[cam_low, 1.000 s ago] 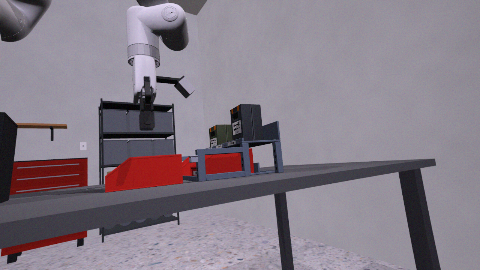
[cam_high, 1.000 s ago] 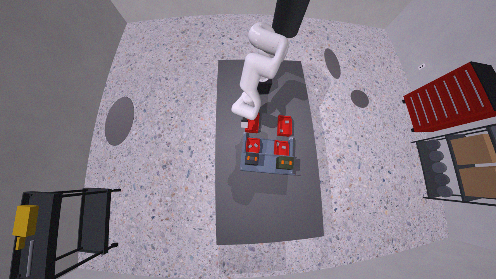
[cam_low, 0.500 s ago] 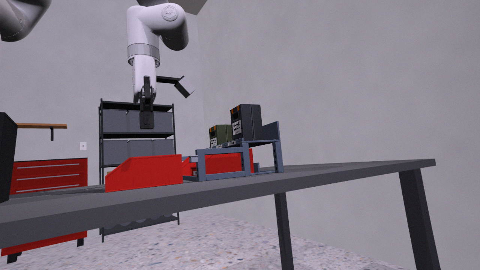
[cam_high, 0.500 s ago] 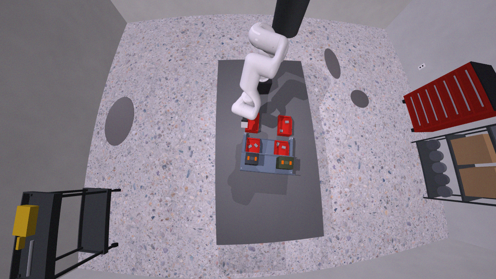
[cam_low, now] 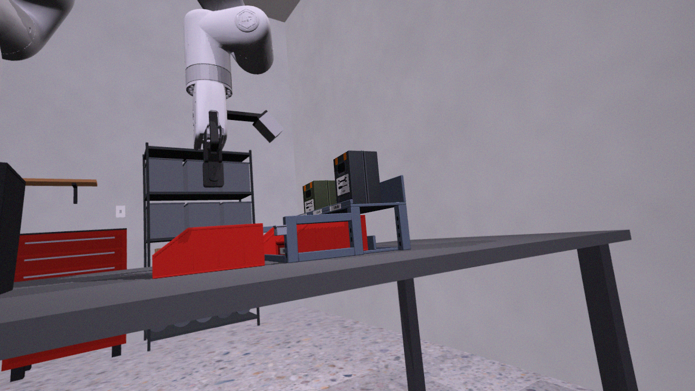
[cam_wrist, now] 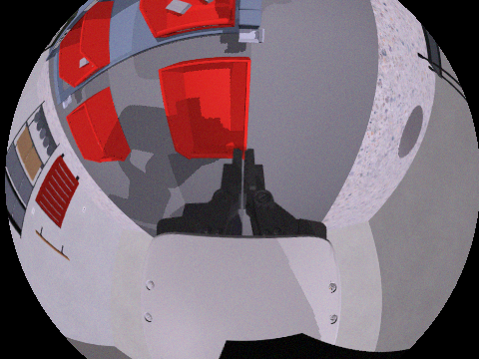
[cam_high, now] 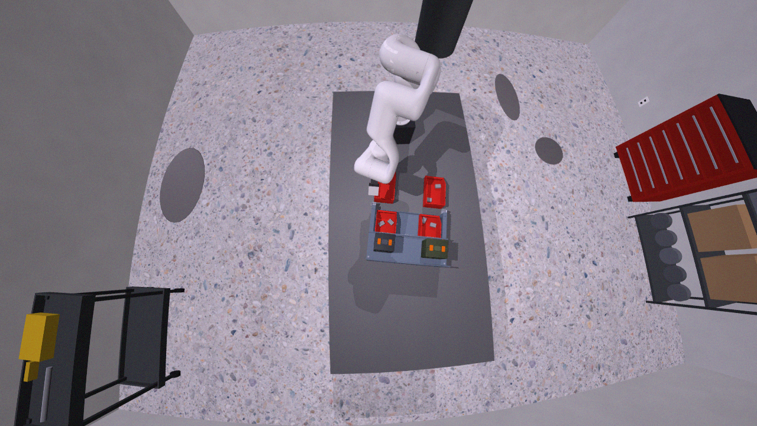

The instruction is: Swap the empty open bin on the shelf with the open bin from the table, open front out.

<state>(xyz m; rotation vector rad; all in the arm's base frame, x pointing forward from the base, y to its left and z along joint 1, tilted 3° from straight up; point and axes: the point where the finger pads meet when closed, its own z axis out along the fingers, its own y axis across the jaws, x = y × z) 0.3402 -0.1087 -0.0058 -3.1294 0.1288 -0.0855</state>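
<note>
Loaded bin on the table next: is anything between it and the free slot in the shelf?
Nothing visible does. The loaded bin stands in front of a shelved bin; the free middle slot is beside that. The empty bin sits to the other side, under the gripper, jaws shut.

A workshop: a red tool chest, a steel storage rack holding cardboard boxes, and a terrazzo floor.
</note>
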